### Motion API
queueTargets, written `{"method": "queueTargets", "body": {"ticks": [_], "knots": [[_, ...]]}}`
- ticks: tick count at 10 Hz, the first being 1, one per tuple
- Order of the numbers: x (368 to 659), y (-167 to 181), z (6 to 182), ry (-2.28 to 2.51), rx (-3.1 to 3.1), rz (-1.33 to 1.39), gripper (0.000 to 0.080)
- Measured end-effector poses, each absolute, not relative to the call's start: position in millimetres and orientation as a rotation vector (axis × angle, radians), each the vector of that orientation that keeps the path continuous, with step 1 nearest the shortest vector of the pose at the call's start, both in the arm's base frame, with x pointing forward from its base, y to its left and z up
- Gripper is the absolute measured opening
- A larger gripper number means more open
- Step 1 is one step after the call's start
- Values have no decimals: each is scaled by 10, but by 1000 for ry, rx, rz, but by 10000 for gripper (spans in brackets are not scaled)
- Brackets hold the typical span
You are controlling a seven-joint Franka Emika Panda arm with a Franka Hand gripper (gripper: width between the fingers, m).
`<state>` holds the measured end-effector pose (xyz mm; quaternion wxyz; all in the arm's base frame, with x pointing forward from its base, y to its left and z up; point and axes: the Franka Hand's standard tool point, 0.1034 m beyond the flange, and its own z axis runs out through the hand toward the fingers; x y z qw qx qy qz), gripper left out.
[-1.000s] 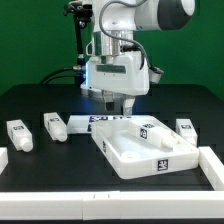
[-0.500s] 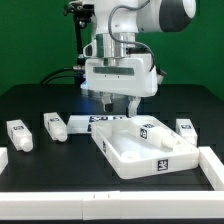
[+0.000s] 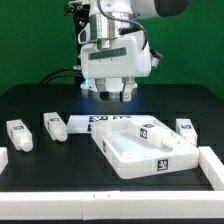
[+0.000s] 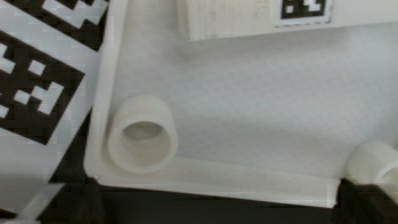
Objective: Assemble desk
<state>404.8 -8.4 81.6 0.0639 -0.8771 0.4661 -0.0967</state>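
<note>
The desk panel [image 3: 130, 152], a white rimmed tray shape with round corner sockets, lies on the black table to the exterior view's right of centre. One white tagged leg [image 3: 145, 129] rests in its far part. Three more legs lie loose: two at the exterior view's left [image 3: 18, 135] [image 3: 54, 125] and one at its right [image 3: 186, 127]. My gripper [image 3: 119, 92] hangs above the panel's far left corner, open and empty. In the wrist view the gripper [image 4: 210, 192] is over the panel [image 4: 249, 100], with a corner socket [image 4: 143, 130] and the tagged leg [image 4: 267, 15] in sight.
The marker board [image 3: 92, 121] lies flat behind the panel and also shows in the wrist view [image 4: 36, 70]. A low white border [image 3: 100, 182] runs along the table's front and up the exterior view's right side [image 3: 214, 166].
The gripper has risen away from the panel and shifted a little toward the exterior view's left. The panel and legs have not moved.
</note>
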Motion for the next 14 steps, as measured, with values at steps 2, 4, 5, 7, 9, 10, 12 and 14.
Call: {"method": "queueTargets", "body": {"ticks": [2, 4, 5, 7, 9, 10, 12, 14], "knots": [[4273, -255, 907, 1168, -2751, -294, 649], [4505, -203, 990, 1044, -2789, -341, 649], [4590, -121, 1045, 975, -2805, -363, 649], [4563, 54, 992, 969, -2817, -409, 649], [4538, 43, 949, 967, -2825, -399, 649], [4538, 43, 949, 967, -2825, -399, 649], [4639, 26, 982, 804, -2878, -387, 649], [4867, -144, 957, 620, -2944, -453, 649]]}}
